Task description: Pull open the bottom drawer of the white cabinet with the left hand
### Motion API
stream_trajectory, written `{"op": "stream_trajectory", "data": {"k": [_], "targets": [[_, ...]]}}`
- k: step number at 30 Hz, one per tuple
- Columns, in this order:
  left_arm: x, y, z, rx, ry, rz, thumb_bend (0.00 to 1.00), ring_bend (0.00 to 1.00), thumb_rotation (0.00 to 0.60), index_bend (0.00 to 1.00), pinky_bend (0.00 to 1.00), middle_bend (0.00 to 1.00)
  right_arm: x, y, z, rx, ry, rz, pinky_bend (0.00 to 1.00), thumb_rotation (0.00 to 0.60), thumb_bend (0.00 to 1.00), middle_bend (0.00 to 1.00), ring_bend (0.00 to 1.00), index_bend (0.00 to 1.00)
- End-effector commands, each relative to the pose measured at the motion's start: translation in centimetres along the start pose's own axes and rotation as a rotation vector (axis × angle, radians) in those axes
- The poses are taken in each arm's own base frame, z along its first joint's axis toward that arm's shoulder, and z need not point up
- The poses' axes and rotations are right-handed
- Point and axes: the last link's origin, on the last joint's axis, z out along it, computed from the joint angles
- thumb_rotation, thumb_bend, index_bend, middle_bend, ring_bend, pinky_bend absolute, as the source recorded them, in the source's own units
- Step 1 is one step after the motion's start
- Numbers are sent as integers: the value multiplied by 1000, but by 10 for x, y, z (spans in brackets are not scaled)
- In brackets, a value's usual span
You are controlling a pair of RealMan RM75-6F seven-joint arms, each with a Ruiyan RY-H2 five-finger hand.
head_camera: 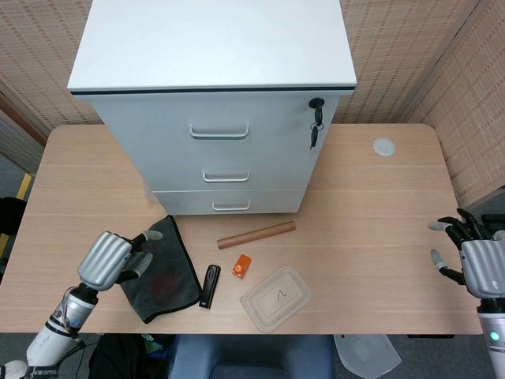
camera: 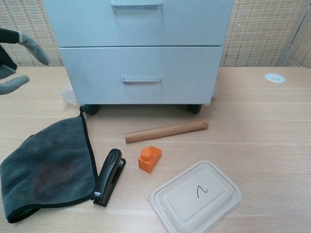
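My left hand (head_camera: 114, 258) hovers empty, fingers spread, above the cloth (head_camera: 162, 272). The bottom drawer (head_camera: 227, 202) sits ahead and to its right, closed. I judge it rigid and sliding on runners; I'd hook its slim, smooth handle (camera: 141, 80) from beneath.

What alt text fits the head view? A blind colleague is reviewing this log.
A white cabinet stands on a wooden table, its bottom drawer shut; the left hand hovers open over a grey cloth, the right hand open at the table's right edge.
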Motion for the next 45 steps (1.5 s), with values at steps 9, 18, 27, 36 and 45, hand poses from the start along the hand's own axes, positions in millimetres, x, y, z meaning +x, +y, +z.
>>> {"op": "stream_trajectory", "data": {"k": [9,18,27,36,45], "targets": [[-32,43,82,-122,-132,-33,694,989,600,174,1000,1000,-2,7,-3,-26,-13,-2,238,600,328,267,195,314],[-49,47,119,-92,-180,-31,750,1000,600,169,1000,1000,-4,12,-4,-43,-26,-2,238,600,329,267,195,314],[-62,42,140,-39,-221,-28,744,1000,600,173,1000,1000,-6,15,-5,-50,-38,-1,238,600,329,268,195,314],[-71,38,153,0,-241,-9,744,1000,600,174,1000,1000,-7,19,-9,-66,-34,4,238,600,329,268,195,314],[-76,37,157,29,-260,33,744,1000,600,182,1000,1000,-7,22,-10,-73,-37,6,238,600,329,268,195,314]]}}
